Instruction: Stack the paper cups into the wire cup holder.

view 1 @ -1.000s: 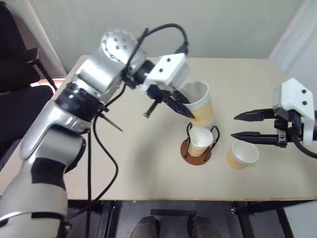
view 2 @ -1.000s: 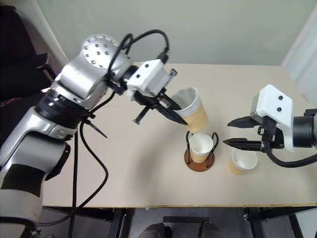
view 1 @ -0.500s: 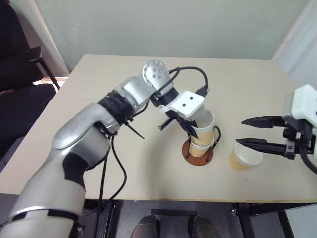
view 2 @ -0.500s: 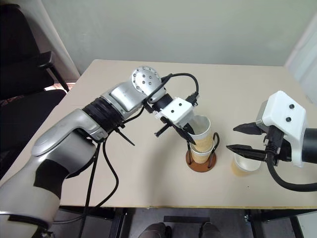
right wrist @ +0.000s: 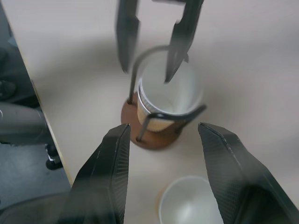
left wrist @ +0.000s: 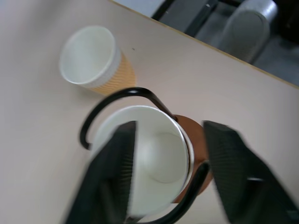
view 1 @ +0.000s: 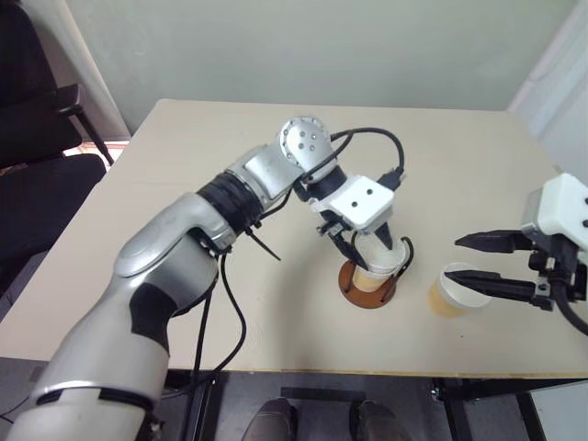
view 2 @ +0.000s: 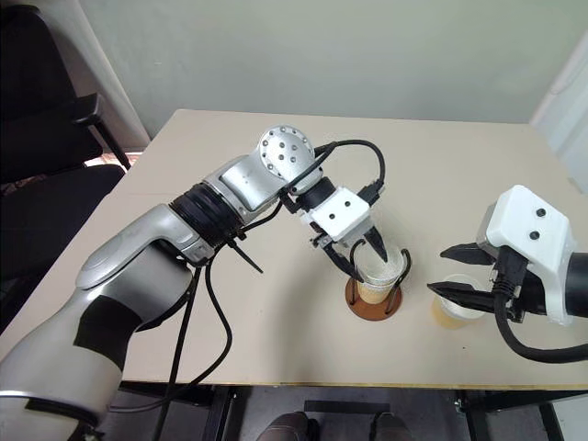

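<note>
The wire cup holder [view 2: 372, 304], a reddish-brown disc with black wire loops, stands at mid-table with two paper cups [view 2: 379, 272] nested in it. My left gripper [view 2: 362, 258] hangs open right over them, one finger [right wrist: 180, 37] dipping inside the top cup's rim and the other [right wrist: 126, 35] outside it; the pads [left wrist: 119, 172] no longer pinch the wall. A third paper cup [view 1: 457, 287] stands upright on the table to the right of the holder. My right gripper [view 1: 453, 259] is open and level just above that cup, holding nothing.
The beige table [view 1: 184, 230] has bare surface to the left and behind the holder. Its front edge [view 1: 303, 372] is close to the holder. A black chair [view 1: 41, 138] stands off the table's left side.
My left gripper carried the cup down into the holder onto the cup there and then opened off it. The right gripper has stayed open near the loose cup.
</note>
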Robot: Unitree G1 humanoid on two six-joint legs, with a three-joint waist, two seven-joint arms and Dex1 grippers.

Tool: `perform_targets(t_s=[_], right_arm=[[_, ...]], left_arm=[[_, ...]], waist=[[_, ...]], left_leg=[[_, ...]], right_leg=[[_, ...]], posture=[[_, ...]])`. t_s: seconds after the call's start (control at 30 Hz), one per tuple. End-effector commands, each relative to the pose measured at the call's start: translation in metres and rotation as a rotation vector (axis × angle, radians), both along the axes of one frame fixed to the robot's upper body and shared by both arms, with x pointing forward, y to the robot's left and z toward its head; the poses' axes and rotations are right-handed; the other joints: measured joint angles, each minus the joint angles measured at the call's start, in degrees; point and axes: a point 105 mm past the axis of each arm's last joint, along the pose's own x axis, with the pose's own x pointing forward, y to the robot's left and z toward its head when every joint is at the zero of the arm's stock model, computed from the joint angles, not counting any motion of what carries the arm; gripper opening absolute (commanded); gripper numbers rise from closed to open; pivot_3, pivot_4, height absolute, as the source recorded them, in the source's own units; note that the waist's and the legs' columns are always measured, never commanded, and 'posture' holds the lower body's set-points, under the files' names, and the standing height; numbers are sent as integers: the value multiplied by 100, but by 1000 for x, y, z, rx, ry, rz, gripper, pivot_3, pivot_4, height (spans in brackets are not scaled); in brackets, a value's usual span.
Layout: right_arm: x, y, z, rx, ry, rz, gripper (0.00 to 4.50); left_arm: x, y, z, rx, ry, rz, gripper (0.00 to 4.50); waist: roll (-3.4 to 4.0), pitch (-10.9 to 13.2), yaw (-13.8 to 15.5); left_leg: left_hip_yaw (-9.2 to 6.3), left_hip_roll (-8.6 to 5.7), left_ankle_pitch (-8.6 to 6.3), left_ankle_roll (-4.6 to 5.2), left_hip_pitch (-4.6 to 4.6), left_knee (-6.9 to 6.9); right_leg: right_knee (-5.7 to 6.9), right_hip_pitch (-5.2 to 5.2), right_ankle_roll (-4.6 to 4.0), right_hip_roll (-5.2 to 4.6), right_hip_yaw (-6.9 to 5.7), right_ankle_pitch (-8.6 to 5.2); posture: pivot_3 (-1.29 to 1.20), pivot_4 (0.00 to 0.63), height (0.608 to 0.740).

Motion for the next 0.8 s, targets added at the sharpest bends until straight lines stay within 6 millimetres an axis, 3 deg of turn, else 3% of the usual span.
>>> perform_targets(t_s=[0.03, 0.07, 0.27, 0.57, 0.8], right_arm=[[0, -5, 4, -15, -23, -36, 2358], [0, -6, 2, -21, -14, -43, 2358], [-3, -13, -28, -80, 70, -96, 2358], [6, -26, -60, -186, 112, -134, 2358], [18, -25, -80, -228, 122, -94, 2358]], left_arm=[[-11, -1, 29, -81, 19, -38, 4117], [-13, 0, 34, -103, 32, -38, 4481], [-6, 22, 53, -196, 106, 62, 4481], [7, 56, 35, -204, 152, 204, 4481], [13, 68, 29, -250, 173, 305, 4481]], waist=[[1, -1, -1], [1, -1, -1], [6, -4, -4], [13, -8, -19], [13, -8, -21]], left_leg=[[0, 0, 0, 0, 0, 0], [0, 0, 0, 0, 0, 0], [4, 1, -2, 4, 4, 0], [5, 0, -4, 9, 34, 7], [4, 0, -5, 10, 44, 9]], right_leg=[[0, 0, 0, 0, 0, 0], [1, 0, 1, 0, 0, -1], [1, 1, 2, 1, 1, -2], [3, 29, 2, 0, 6, -1], [4, 40, 1, 0, 5, -1]], posture=[[0, 150, 740], [0, 150, 740], [0, 150, 740], [0, 150, 740], [0, 150, 740]])
